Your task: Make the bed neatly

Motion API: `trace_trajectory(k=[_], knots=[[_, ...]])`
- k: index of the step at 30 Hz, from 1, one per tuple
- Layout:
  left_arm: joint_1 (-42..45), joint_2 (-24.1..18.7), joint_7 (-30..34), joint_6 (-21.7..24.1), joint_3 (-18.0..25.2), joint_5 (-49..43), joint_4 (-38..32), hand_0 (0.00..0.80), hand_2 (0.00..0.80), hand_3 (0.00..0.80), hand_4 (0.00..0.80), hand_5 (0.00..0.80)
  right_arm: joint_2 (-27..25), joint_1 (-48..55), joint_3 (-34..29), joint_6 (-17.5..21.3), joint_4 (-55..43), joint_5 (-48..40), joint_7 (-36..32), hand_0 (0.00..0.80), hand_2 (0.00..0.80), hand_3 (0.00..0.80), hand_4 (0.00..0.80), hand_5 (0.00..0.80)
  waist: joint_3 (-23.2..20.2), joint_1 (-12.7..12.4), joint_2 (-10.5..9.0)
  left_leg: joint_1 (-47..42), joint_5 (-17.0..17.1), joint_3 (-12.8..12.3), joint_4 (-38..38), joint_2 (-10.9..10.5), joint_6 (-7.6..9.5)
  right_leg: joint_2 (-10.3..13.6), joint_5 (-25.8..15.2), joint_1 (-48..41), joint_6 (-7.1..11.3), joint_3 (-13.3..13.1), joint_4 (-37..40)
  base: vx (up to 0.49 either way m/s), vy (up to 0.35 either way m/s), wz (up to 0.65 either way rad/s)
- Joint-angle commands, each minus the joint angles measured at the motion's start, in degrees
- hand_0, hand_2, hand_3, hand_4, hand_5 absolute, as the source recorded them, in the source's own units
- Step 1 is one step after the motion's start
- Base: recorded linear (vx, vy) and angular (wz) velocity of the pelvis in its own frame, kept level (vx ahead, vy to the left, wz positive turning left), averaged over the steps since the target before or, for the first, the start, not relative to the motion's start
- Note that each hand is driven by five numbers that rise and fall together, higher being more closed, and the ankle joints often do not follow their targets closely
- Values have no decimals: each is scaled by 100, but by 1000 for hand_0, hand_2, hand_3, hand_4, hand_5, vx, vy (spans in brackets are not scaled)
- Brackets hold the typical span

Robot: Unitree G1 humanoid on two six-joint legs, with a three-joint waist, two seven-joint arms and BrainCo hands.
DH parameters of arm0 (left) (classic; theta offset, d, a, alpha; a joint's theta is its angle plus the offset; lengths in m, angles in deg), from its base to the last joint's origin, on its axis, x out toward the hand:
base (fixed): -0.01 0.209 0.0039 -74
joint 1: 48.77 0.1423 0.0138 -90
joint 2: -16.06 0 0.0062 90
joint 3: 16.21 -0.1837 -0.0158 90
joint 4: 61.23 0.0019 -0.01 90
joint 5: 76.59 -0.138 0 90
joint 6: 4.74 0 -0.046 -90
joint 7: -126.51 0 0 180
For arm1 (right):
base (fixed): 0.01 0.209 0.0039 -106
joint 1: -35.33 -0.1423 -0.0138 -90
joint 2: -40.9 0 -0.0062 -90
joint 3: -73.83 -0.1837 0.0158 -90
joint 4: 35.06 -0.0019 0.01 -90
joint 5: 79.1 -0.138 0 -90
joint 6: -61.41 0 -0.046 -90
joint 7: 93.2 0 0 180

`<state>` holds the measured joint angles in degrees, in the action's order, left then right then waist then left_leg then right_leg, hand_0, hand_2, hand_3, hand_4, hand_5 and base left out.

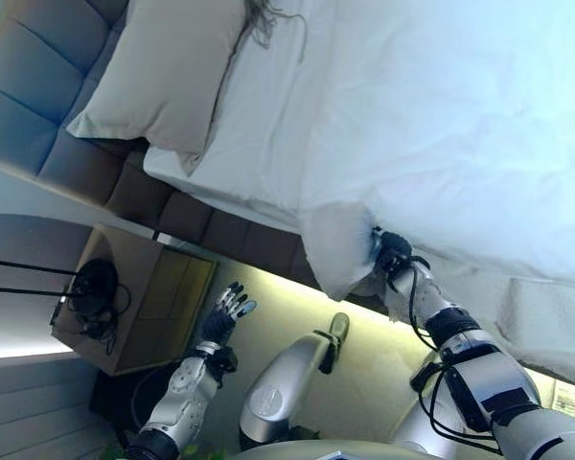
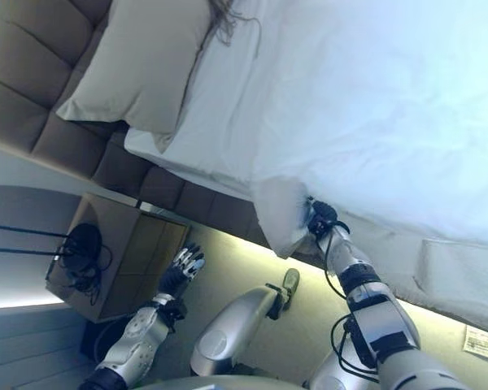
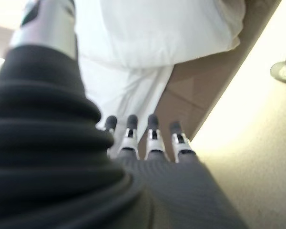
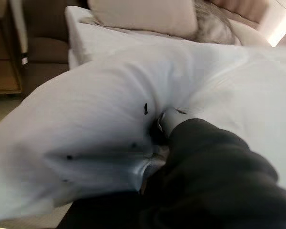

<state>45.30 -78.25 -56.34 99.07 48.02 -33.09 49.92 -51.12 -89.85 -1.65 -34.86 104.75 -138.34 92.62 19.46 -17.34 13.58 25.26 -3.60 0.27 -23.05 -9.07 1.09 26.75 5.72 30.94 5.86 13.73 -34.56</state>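
I am gripping the duvet (image 1: 441,115) corner at the bed's (image 1: 249,134) side in my right robot hand (image 1: 391,251); soft, light, floppy. Left robot hand (image 1: 225,311) is hanging open, empty.

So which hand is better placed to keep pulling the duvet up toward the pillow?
The right hand: it is at the white duvet's corner, its fingers buried in the cloth. The left hand hangs open beside the bed, touching nothing, off the pillow end.

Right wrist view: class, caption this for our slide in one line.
Right hand bunches the white duvet at its corner, pillow beyond.
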Motion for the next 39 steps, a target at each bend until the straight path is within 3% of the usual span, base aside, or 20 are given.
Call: trace_trajectory(k=[1,10,11,13,18,28,31,36,39], knots=[[42,37,87,174,8,7,-31,0,0,0,0,0,226,-455,240,-240,-602,280,-83,800,800,800,800,800,-199,-199,127,153,289,-80,-254,203,-296,139,-1091,-362,305,-399,607,61,120,9],[175,68,240,127,174,71,-62,0,0,0,0,0,430,-606,695,-441,-683,783,20,800,800,800,800,800,-132,-448,84,147,436,39,-158,96,-302,241,-1231,-652,345,-183,843,30,53,11],[192,66,246,106,198,48,-76,0,0,0,0,0,456,-622,759,-470,-667,861,-19,800,800,800,800,800,-130,-502,56,73,287,86,-183,100,-329,239,-1096,-764,431,-187,826,100,-18,28],[189,62,275,76,238,27,-64,0,0,0,0,0,483,-694,801,-505,-602,938,-98,800,800,800,800,800,-120,-569,29,65,317,121,-159,78,-331,272,-1136,-886,449,-90,915,66,-11,18],[226,67,359,44,342,-87,-18,0,0,0,0,0,601,-753,844,-402,-530,812,38,800,800,800,800,800,-103,-684,-7,126,323,159,-242,17,-326,331,-1162,-936,465,-3,847,36,-4,11],[250,-93,607,-38,501,-125,-345,0,0,0,0,0,632,-632,901,-52,-814,741,36,800,800,800,800,800,5,-761,-151,189,317,218,-268,-7,-295,213,-1285,-1121,510,140,1121,2,-94,3],[120,-87,1084,-376,373,221,-436,0,0,0,0,0,565,-768,890,-68,-1004,985,-85,800,800,800,800,800,24,-710,-173,205,297,210,-303,-3,-272,183,-1270,-1106,510,132,1096,-18,-62,-5],[-91,-163,2202,-991,-218,1025,-571,0,0,0,0,0,350,-1163,980,-323,-1148,1417,-397,800,800,800,800,800,-23,-539,-158,179,228,145,-381,25,-210,144,-1210,-1088,493,33,1026,-6,-9,-4],[-146,-224,2381,-1168,-474,1125,-680,0,0,0,0,0,240,-1254,1010,-404,-1154,1381,-546,800,800,800,800,800,-35,-474,-156,206,364,106,-368,23,-154,168,-1353,-1054,415,57,1061,-68,20,-2]])
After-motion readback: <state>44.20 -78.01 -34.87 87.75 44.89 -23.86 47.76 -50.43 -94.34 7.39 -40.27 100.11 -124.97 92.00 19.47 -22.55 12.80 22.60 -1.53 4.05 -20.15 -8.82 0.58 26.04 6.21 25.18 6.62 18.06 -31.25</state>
